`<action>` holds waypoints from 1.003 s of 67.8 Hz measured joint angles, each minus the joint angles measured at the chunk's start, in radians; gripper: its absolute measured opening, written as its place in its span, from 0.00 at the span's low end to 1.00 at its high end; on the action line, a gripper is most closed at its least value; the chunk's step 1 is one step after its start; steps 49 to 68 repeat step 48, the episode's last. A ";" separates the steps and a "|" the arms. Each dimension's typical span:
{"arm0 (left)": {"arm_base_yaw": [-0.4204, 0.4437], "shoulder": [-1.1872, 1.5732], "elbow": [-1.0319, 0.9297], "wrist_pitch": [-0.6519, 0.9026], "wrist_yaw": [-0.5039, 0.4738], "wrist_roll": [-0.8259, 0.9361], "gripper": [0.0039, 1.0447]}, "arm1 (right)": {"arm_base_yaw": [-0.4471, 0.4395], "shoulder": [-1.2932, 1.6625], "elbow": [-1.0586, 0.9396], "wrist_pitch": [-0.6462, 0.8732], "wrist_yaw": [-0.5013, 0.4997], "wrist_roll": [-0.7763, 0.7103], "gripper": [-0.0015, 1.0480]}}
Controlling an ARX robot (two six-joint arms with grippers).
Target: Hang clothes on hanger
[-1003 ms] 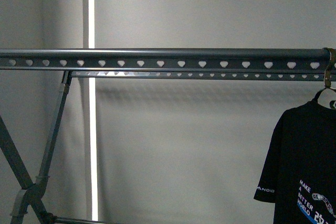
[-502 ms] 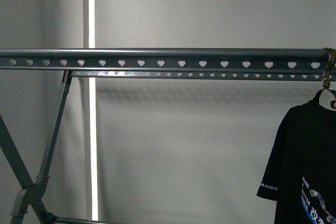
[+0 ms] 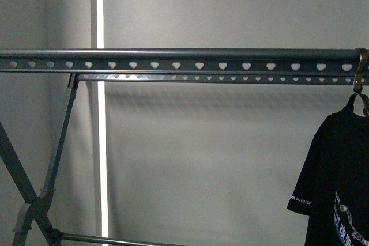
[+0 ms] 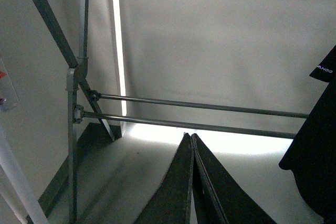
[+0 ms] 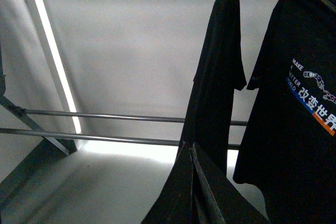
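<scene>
Black T-shirt [image 3: 340, 182] is hanging by a small hook [image 3: 358, 82] from the grey rack's top rail [image 3: 173, 59], far right end, so the task is looking done. Left gripper [image 4: 191, 145] and right gripper [image 5: 191, 153] jaws are sitting closed, holding nothing. A second dark garment [image 5: 218, 72], possibly another shirt, is hanging beside it.

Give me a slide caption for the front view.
Black T-shirt hangs at the right end of the grey drying rack, whose heart-punched rail is otherwise bare.
</scene>
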 joint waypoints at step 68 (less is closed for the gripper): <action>0.000 0.000 0.000 0.000 0.000 0.000 0.96 | 0.000 0.000 0.000 0.000 0.000 -0.001 0.94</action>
